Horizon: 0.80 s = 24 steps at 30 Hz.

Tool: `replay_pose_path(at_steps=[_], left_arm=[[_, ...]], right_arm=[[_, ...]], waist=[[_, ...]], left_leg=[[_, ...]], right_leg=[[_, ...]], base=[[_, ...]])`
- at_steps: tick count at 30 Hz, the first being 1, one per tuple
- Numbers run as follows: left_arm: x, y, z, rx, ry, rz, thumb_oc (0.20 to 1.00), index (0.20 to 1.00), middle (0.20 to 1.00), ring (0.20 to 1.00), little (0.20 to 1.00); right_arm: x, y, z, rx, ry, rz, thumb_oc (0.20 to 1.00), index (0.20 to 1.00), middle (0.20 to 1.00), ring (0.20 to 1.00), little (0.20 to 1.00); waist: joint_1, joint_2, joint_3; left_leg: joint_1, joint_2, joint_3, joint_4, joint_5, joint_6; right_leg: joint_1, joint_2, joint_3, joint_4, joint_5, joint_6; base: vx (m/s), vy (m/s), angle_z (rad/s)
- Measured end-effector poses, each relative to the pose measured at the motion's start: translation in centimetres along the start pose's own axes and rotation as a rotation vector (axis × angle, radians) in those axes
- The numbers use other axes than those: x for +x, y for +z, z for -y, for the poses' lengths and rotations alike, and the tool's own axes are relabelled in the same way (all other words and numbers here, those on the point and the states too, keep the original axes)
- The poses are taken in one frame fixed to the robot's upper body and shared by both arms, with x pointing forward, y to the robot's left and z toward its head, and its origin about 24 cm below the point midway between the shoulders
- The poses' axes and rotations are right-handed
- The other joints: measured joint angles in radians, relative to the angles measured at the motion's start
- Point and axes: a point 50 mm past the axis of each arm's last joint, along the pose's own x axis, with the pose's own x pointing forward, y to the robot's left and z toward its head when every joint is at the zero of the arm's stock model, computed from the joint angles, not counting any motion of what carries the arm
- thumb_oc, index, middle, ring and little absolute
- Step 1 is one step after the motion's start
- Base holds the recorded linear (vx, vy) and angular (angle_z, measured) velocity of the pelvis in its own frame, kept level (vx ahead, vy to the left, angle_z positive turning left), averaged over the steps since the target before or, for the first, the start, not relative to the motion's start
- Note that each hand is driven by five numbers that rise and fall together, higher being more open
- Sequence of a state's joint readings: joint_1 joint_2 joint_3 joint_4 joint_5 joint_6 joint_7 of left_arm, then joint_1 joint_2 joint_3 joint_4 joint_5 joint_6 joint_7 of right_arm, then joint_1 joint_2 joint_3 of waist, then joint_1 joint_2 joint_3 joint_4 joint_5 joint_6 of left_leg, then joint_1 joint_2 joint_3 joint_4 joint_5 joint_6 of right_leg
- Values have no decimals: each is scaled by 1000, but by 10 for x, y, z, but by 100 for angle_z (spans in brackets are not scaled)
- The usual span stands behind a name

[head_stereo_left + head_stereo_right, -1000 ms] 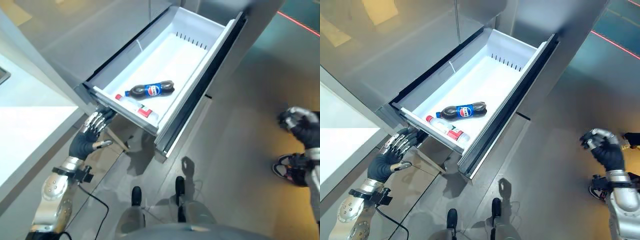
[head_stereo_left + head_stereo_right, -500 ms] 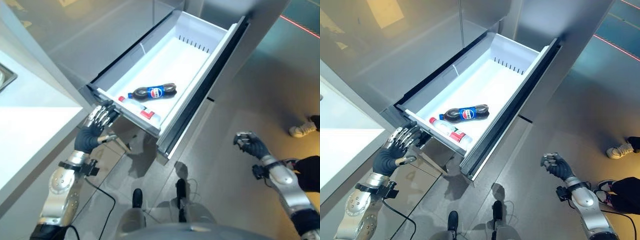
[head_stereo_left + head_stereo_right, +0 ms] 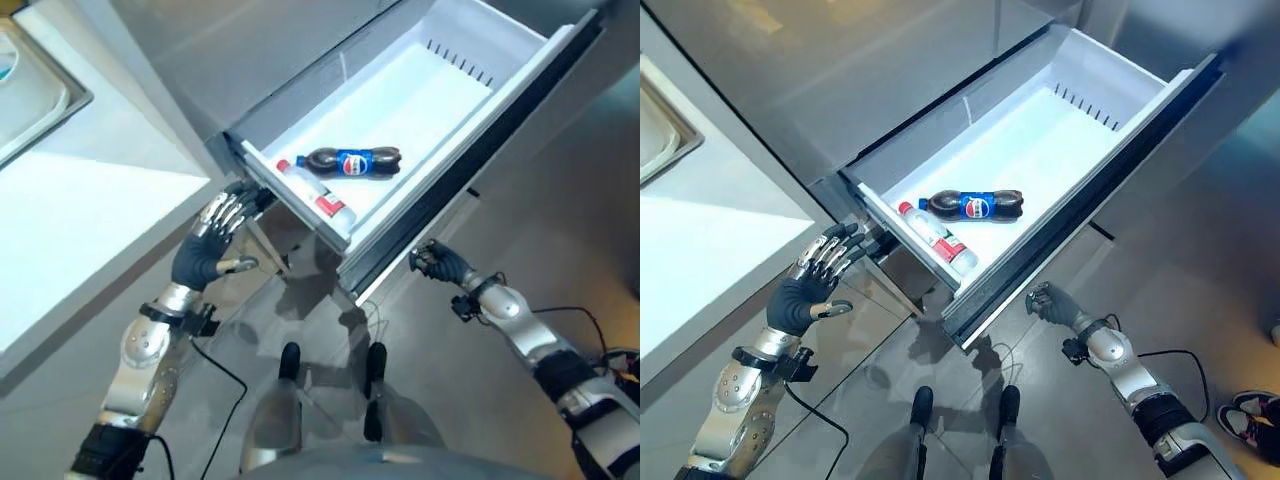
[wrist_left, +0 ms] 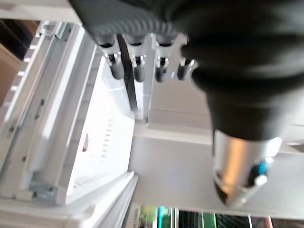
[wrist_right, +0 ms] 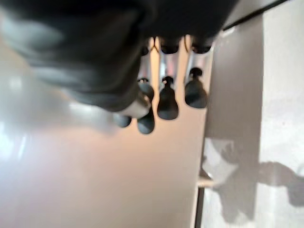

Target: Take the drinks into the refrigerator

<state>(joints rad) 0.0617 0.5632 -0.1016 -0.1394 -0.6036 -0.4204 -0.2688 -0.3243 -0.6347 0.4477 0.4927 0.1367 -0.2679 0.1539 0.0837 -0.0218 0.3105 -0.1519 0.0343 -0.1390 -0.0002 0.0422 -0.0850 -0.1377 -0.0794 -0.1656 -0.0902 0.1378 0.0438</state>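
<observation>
A white freezer drawer [image 3: 455,110] stands pulled out of the refrigerator. In its near end lie a dark cola bottle [image 3: 352,161] with a blue label and a clear bottle [image 3: 315,192] with a red label, both on their sides. My left hand [image 3: 210,245] is open, its straight fingers [image 4: 137,66] at the drawer's near left corner. My right hand [image 3: 437,262] is low, just in front of the drawer's dark front panel [image 3: 1080,235]. Its fingers [image 5: 166,102] are curled and hold nothing.
A white counter [image 3: 80,230] runs along my left, with a steel sink [image 3: 30,90] at its far end. Grey floor [image 3: 1200,250] spreads right of the drawer. A person's dark shoes stand at the lower right.
My right hand has swung in from the far right to just before the drawer's front panel. The camera has shifted. The left hand stays at the drawer's corner and the bottles lie as before.
</observation>
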Motion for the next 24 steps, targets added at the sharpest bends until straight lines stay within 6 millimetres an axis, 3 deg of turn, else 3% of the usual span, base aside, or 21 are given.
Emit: replay_pose_path(at_steps=[4,9,13,20,22,24], left_arm=[[2,2,1,2,-14,10,1000,1000,1000,1000,1000],[6,9,6,2,-43,43,1000,1000,1000,1000,1000],[9,9,7,-11,-65,47,1000,1000,1000,1000,1000],[13,14,5,-11,-89,55,1000,1000,1000,1000,1000],[17,18,3,2,-101,65,1000,1000,1000,1000,1000],[20,20,3,8,-107,81,1000,1000,1000,1000,1000]], right_arm=[[7,8,0,-35,34,16,200,200,200,200,200],[25,34,2,-82,60,91,200,200,200,200,200],[40,64,15,-138,49,177,200,200,200,200,200],[54,130,58,-228,-72,353,200,200,200,200,200],[57,170,77,-306,-123,442,200,200,200,200,200],[55,196,91,-340,-180,504,200,200,200,200,200]], waist=[[17,10,11],[49,16,15],[87,23,20],[132,25,23],[138,23,25],[153,23,25]], left_leg=[[-2,3,-34,2,5,-7],[-12,3,-63,10,7,-11],[-21,-1,-85,14,9,-14],[-47,-6,-113,15,13,-16],[-57,-7,-116,15,13,-16],[-53,-8,-116,15,13,-16]], right_leg=[[19,4,-35,0,-12,-2],[28,6,-64,0,-21,-3],[30,4,-81,0,-24,-1],[21,1,-108,0,-26,-5],[12,1,-111,0,-26,-5],[16,-1,-112,0,-27,-4]], base=[[29,-26,25],[9,-9,18],[8,-6,13],[6,2,14],[16,3,3],[0,0,0]])
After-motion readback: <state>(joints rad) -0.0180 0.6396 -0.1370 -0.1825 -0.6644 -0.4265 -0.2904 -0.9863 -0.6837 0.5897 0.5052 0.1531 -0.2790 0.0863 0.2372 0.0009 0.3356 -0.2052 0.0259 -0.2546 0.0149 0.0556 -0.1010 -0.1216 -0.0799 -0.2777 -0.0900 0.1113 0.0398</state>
